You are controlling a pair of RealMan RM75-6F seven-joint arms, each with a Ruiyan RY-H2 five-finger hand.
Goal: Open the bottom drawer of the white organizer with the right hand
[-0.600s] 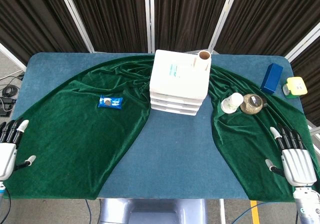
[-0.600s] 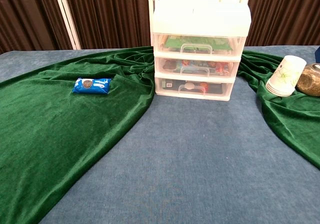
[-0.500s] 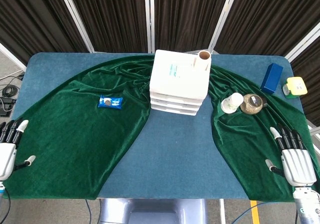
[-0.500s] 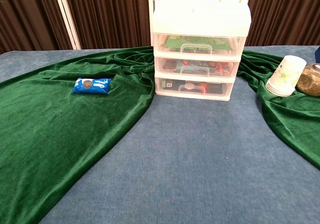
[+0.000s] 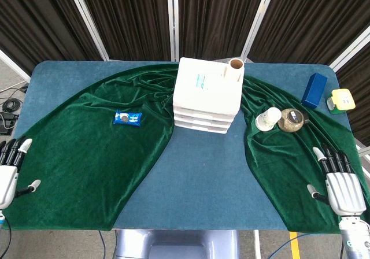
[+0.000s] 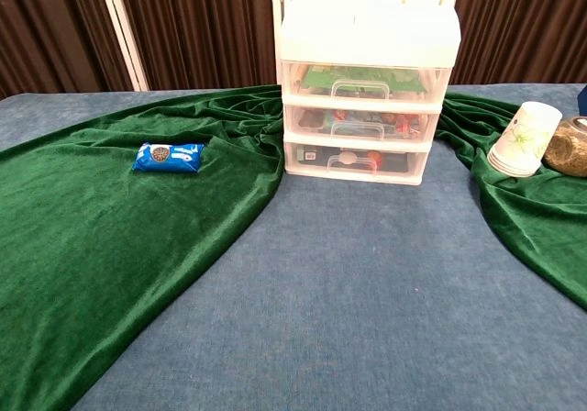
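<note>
Currently, stage: nothing is begun; all three drawers sit flush and the reach has yet to start.
Organizer: the white organizer (image 6: 367, 81) stands upper centre in both views, on bare blue table (image 5: 196, 178) between two sweeps of green velvet cloth (image 5: 87, 149).
Bottom drawer: the bottom drawer (image 6: 355, 164) is the lowest of three clear fronts, closed, with dark and red contents showing through.
Where to hold: its small moulded handle (image 6: 343, 160), centre of the front, is the natural purchase; fingertips hooked under it and drawn toward the robot.
Likely handling: thin stiff plastic, smooth and probably slippery; the whole unit looks light, so a hard tug may drag it along the table rather than slide the drawer out.
Right hand: the right hand (image 5: 342, 185) lies at the lower right of the head view, flat on the cloth, fingers straight and apart, holding nothing; well apart from the organizer.
Left hand: the left hand (image 5: 8, 172) is at the lower left edge, likewise spread and empty.
Open room: the bare blue strip in front of the drawer gives the drawer space to travel.
Edges and obstacles: a paper cup (image 6: 523, 138) and a brown round pot (image 6: 570, 147) sit right of centre, near the right hand's likely path; a blue snack packet (image 6: 168, 157) lies left, out of the way.
</note>
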